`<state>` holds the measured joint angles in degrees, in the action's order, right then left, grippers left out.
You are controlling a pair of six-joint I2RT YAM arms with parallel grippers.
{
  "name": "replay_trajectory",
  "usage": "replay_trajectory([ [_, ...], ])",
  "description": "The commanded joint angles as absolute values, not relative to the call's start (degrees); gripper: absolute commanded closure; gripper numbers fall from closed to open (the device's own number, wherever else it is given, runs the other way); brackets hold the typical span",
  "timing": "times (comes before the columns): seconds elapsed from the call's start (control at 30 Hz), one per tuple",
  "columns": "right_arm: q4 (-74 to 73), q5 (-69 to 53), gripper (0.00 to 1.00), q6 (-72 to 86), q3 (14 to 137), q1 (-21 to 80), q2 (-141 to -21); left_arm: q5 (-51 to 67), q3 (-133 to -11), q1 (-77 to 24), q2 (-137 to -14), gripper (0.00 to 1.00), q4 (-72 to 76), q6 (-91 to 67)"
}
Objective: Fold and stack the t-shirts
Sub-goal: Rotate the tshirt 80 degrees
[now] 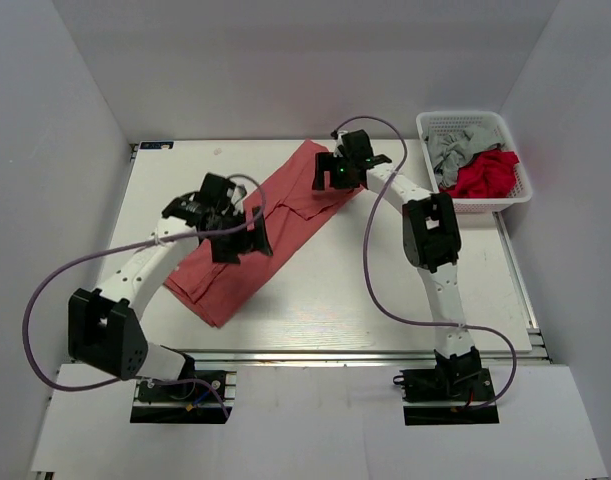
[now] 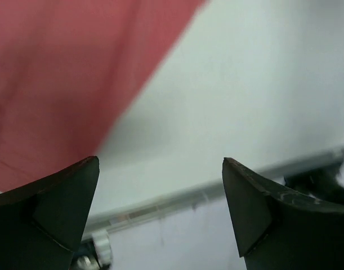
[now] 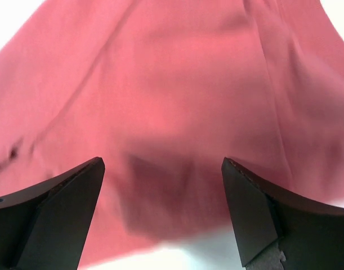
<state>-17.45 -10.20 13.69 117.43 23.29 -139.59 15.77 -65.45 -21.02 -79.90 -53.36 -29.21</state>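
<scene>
A muted salmon-red t-shirt [image 1: 250, 255] lies folded into a long strip, running diagonally across the table from near left to far middle. My left gripper [image 1: 247, 238] is open and empty above the strip's middle; its view shows the shirt's edge [image 2: 65, 79] and bare table. My right gripper [image 1: 325, 172] is open and empty above the strip's far end, with the cloth [image 3: 177, 101] filling its view. A brighter red t-shirt [image 1: 485, 176] and a grey t-shirt [image 1: 453, 150] lie crumpled in the basket.
A white mesh basket [image 1: 423, 124] stands at the table's far right corner. White walls enclose the table on the left, back and right. The table's near edge rail [image 2: 177, 197] shows in the left wrist view.
</scene>
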Motion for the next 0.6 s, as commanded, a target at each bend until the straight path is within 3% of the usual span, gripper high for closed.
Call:
replay_trajectory([
  [0.0, -18.4, -9.6, 0.10, 8.5, 112.9, 22.9, -127.5, -0.4, -71.4, -21.4, -84.4, 0.00, -53.1, -24.1],
  [0.17, -19.2, -6.4, 0.10, 10.1, 104.3, 22.8, -118.6, -14.7, -76.3, -19.6, -95.3, 0.00, -55.2, -24.1],
  [0.3, -25.6, -6.0, 0.10, 11.5, 107.7, 22.9, -120.9, -15.3, -76.3, -19.6, -101.2, 0.01, -54.5, -25.8],
  [0.57, -30.5, -5.8, 0.10, 9.1, 110.1, 22.9, -125.9, -17.2, -67.8, -19.1, -102.1, 0.16, -54.8, -27.1],
])
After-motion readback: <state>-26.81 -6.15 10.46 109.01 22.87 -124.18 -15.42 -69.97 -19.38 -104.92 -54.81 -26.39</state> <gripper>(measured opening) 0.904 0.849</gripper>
